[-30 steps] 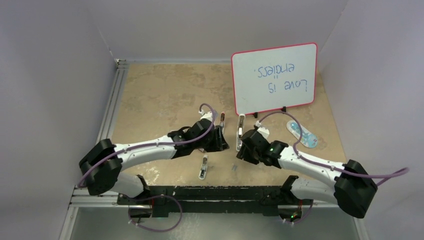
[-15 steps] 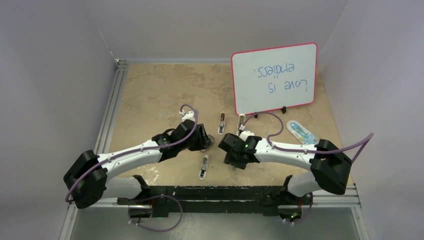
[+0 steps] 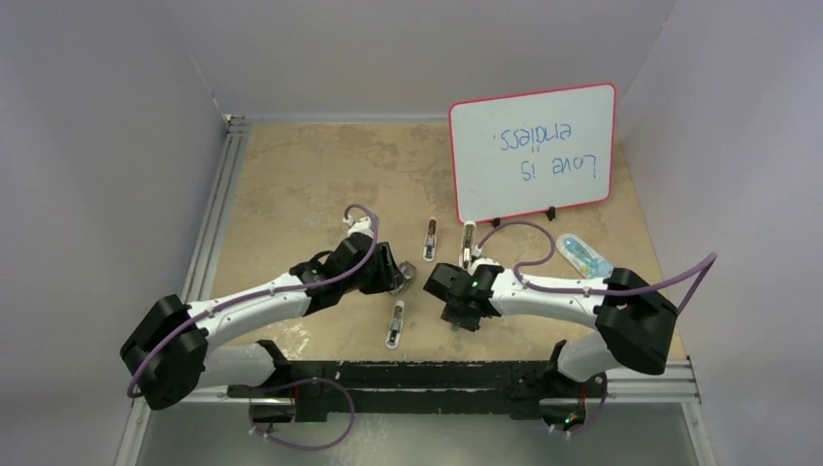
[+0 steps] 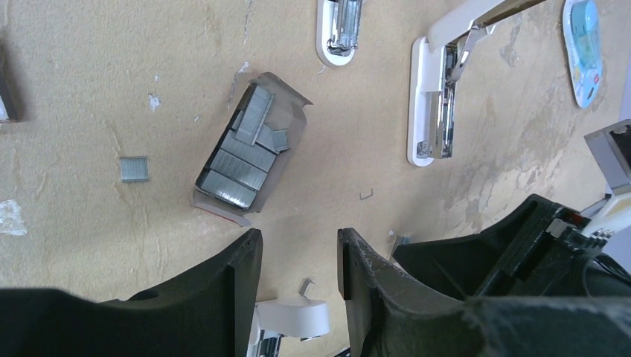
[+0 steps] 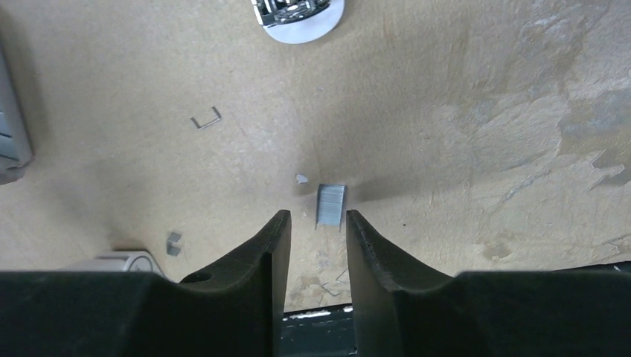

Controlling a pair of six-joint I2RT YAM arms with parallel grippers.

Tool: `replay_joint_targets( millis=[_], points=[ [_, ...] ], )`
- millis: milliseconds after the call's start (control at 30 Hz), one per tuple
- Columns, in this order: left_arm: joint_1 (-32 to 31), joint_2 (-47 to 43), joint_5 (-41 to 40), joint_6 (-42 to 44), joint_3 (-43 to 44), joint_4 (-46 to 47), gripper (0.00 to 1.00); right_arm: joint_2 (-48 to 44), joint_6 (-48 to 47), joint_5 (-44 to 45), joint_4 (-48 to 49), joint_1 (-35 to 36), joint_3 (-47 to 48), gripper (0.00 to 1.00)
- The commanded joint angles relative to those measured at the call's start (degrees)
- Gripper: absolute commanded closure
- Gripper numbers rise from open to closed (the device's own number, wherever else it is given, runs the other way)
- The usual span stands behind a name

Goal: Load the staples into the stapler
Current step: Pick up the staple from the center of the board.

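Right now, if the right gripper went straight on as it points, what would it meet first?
Probably the loose staple strip lying just ahead of the right gripper; depth is unclear.

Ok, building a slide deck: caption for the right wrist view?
Right tool, open and empty, poised at a short loose staple strip on the tan table.

The staples (image 4: 236, 160) are dull silvery-grey metal strips in a thin matt grey tray (image 4: 290, 104), left of centre in the left wrist view. The table (image 4: 111, 89) is matt, mottled beige. The stapler (image 4: 418, 104) at upper right is smooth white plastic with shiny metal inside.
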Motion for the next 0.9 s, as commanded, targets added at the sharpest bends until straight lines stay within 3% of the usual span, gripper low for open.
replay_joint_targets(
  millis=[0,200,600,867],
  points=[
    [0.5,-1.0,1.0,1.0,-0.2,2.4,0.59,0.6,1.3,0.6,0.9,0.2,-1.1,0.65],
    [0.7,-0.9,0.9,1.0,-0.2,1.9,0.59,2.5,0.6,0.6,1.6,0.2,-1.8,0.64],
    [1.7,-2.8,4.3,1.4,-0.5,1.5,0.54,0.3,-0.8,2.4,8.4,0.1,-6.0,0.85],
    [6.6,-6.9,20.5,4.1,-1.2,6.0,0.39,-10.8,-9.5,4.0,20.9,-4.1,-9.1,0.85]
  ],
)
